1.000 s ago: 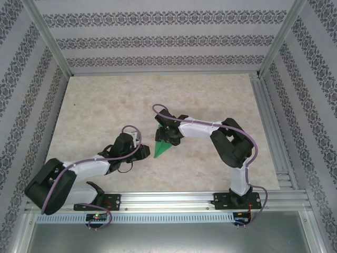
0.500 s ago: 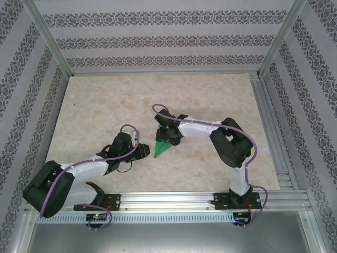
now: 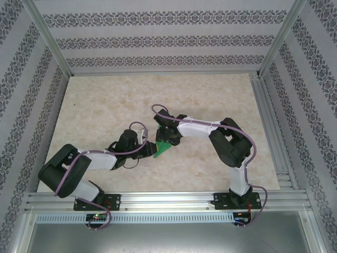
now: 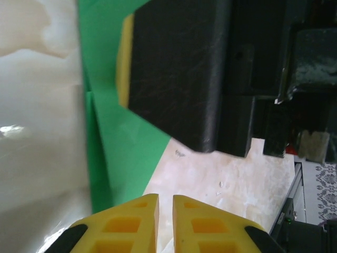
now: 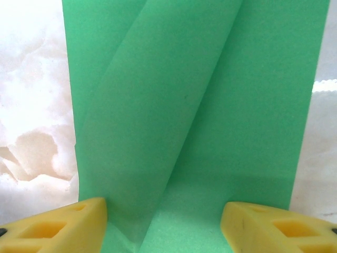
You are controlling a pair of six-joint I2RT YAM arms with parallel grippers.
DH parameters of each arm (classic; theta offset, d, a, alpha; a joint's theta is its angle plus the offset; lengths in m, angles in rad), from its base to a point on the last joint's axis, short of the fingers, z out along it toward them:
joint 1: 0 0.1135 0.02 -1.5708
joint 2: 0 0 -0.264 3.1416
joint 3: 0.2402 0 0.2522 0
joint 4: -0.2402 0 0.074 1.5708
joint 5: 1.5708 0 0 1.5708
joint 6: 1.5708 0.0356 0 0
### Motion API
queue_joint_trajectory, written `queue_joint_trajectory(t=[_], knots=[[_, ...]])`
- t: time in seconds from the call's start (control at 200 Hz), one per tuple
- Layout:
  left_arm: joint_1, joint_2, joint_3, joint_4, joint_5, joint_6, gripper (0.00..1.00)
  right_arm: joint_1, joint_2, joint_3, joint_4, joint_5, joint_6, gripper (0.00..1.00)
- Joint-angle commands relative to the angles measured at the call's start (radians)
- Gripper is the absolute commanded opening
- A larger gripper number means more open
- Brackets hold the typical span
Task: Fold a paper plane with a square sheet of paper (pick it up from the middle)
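Right gripper (image 5: 162, 211): its fingers are standing well apart, spread across the green paper and clamping nothing; it is sitting low on the sheet and seems to be pinning it flat.
Left gripper (image 4: 165, 203): its yellow fingertips are sitting almost together with only a slit between them. They are gripping nothing and hovering just beside the paper's edge, close to the other arm's black finger.
Paper (image 3: 164, 149): the green sheet is lying flat near the middle of the worktop (image 3: 105, 100), a little toward the near edge, partly hidden under the right gripper.
Done: the sheet is already looking narrowed to a point, with a slanting flap lying over it, so the first folds are probably in.
Left: it is not yet looking like a finished dart. Judging by the flat layers, the centre fold and the wings are probably remaining.
Around: metal rails (image 3: 168, 199) are running along the near and right edges, and patterned walls (image 3: 158, 39) are enclosing the other sides.
In the way: both grippers are crowding one small sheet, so the left one is likely having little room to work an edge without bumping its partner or dragging the paper.
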Motion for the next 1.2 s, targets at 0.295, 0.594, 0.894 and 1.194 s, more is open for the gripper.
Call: queue_joint_trajectory(t=[0.295,0.594,0.894,1.194], knots=[[-0.015,0.083,0.06,0.007,-0.07,0.007,0.1,-0.019,0.134,-0.088,-0.112,0.096,0.005,0.64],[-0.014,0.106,0.068,-0.037,-0.096,0.013,0.1,-0.018,0.137,-0.085,-0.112,0.094,0.004,0.64],[-0.014,0.116,0.078,-0.08,-0.116,0.02,0.09,-0.019,0.142,-0.082,-0.113,0.092,0.0,0.64],[-0.014,0.133,0.084,-0.105,-0.12,0.02,0.08,-0.019,0.149,-0.082,-0.115,0.093,-0.001,0.64]])
